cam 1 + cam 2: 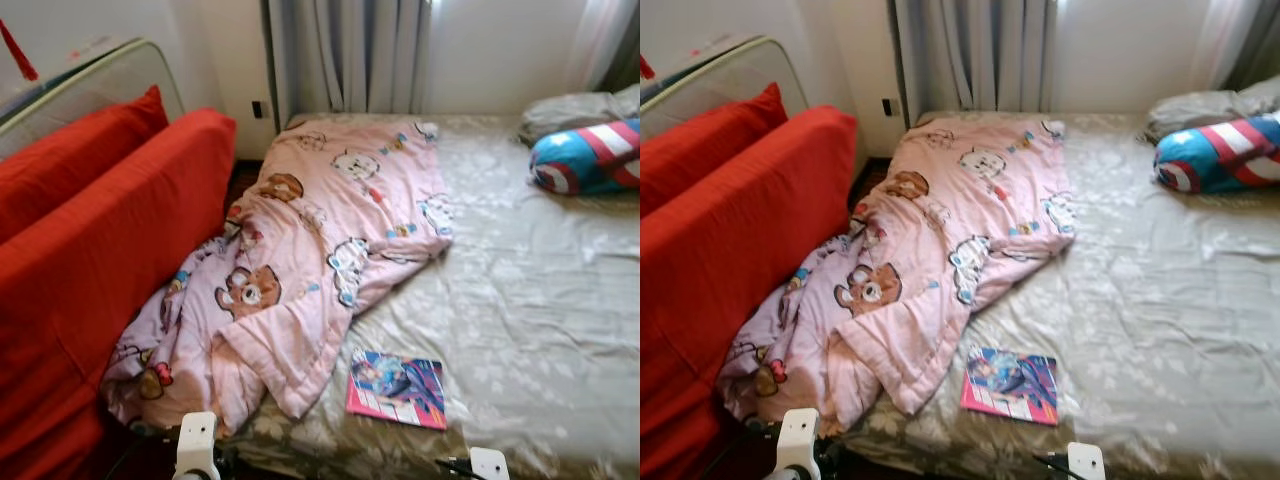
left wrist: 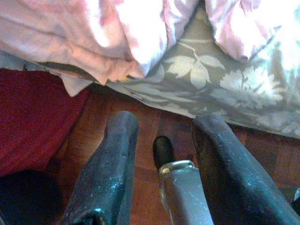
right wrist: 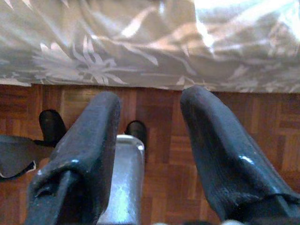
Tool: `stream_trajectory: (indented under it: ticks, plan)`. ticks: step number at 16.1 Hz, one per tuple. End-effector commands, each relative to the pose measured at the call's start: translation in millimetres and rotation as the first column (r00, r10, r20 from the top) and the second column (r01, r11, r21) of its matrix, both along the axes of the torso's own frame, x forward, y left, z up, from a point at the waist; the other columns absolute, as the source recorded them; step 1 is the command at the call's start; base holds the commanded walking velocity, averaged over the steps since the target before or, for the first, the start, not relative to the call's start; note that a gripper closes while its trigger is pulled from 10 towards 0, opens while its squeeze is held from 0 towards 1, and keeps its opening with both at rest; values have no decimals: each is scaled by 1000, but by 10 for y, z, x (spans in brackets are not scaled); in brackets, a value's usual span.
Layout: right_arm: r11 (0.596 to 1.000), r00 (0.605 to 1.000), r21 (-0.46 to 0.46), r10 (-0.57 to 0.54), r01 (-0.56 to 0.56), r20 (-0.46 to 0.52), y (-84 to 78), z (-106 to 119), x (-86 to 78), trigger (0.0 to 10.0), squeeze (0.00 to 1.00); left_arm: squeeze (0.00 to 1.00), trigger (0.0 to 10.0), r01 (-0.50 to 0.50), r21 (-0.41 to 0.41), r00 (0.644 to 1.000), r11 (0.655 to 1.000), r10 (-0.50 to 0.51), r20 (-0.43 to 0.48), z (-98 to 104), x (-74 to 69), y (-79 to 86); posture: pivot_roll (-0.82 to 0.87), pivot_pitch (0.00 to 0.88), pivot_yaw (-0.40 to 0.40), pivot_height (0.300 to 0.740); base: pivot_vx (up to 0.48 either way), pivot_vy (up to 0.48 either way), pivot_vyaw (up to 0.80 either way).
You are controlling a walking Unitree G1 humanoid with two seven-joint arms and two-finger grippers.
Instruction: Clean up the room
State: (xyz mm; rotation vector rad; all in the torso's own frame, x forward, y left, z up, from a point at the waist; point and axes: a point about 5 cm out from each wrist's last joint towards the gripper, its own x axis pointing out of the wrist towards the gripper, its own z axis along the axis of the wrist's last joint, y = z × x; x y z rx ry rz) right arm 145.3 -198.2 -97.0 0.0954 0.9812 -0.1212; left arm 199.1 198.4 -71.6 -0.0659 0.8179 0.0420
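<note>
Both hands, left hand and right hand, hang spread at the bed's near edge. Grasp the crumpled pink cartoon-print quilt by its near-edge hem, clear of the colourful book.

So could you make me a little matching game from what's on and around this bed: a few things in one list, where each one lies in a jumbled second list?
Things:
1. pink cartoon blanket
2. colourful book
3. red, white and blue shield cushion
4. red sofa

Places:
A. far right of the bed, by the grey pillow
B. standing beside the bed, on the robot's left
C. near edge of the bed, flat on the sheet
D. crumpled along the bed's left side, spilling over its edge

Pairs: 1-D, 2-C, 3-A, 4-B
</note>
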Motion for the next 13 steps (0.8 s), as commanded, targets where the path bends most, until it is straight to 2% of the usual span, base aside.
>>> stream_trajectory:
  ticks: [1,6,9,13]
  plan:
    - [1000,1000,3,8,-8,-6,23,-7,-8,10000,0,0,10000,-4,4,1000,1000,4,-28,-26,-44,22,-75,19,42,740,247,0,0]
    - [1000,1000,-10,-5,5,-13,-137,-4,-80,10000,0,0,10000,-3,1,1000,1000,3,-23,-20,-31,11,-77,17,40,740,254,0,0]
    - [1000,1000,-10,-5,5,-13,-134,-2,-70,10000,0,0,10000,-1,3,1000,1000,1,-14,-8,-8,5,-77,18,40,740,172,0,0]
    - [1000,999,3,10,-10,44,-11,39,80,10000,0,0,10000,10,-17,996,1000,-9,86,104,153,1,-80,30,42,740,0,0,0]
